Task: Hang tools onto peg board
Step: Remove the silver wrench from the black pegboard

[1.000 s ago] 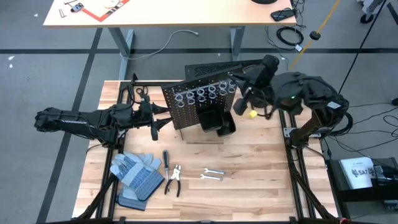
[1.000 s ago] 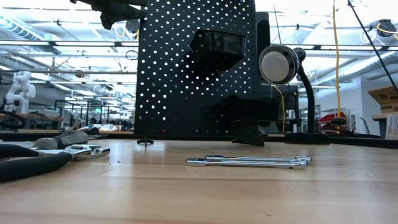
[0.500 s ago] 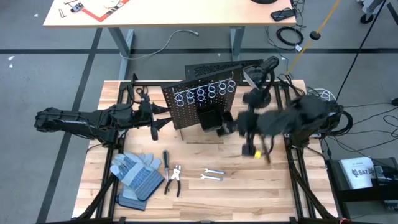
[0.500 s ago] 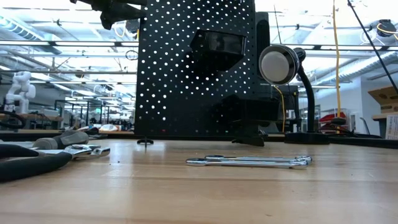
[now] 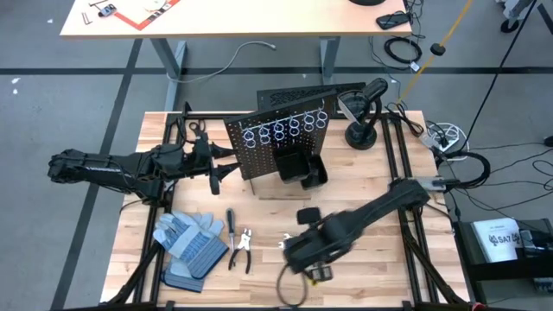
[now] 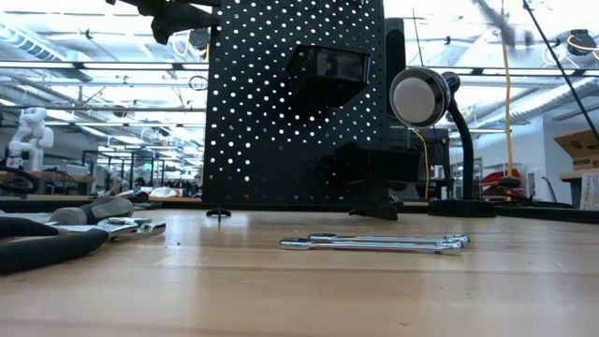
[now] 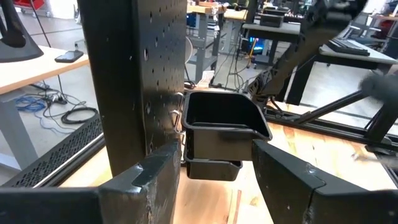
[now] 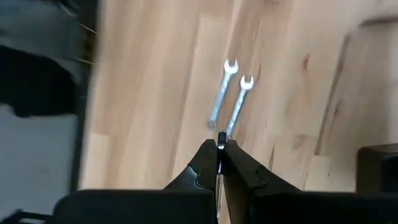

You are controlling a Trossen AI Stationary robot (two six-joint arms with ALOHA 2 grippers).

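**Right arm over the wrenches, left arm at the peg board**

The right gripper [image 8: 219, 149], fingers pressed together and empty, hangs above two silver wrenches [image 8: 229, 93] lying side by side on the wooden table [image 5: 363, 276]. The left gripper [image 7: 214, 165], fingers spread and holding nothing, sits beside the upright black peg board [image 5: 278, 142]. Pliers [image 5: 242, 249] and a screwdriver [image 5: 231, 221] lie near the gloves [image 5: 186, 242].

We see the peg board [image 5: 281, 142] standing at the table's [image 5: 363, 216] back. In front lie wrenches [image 5: 295, 243]; pliers [image 5: 243, 250], screwdriver [image 5: 231, 220] and gloves [image 5: 190, 244] lie to their left.
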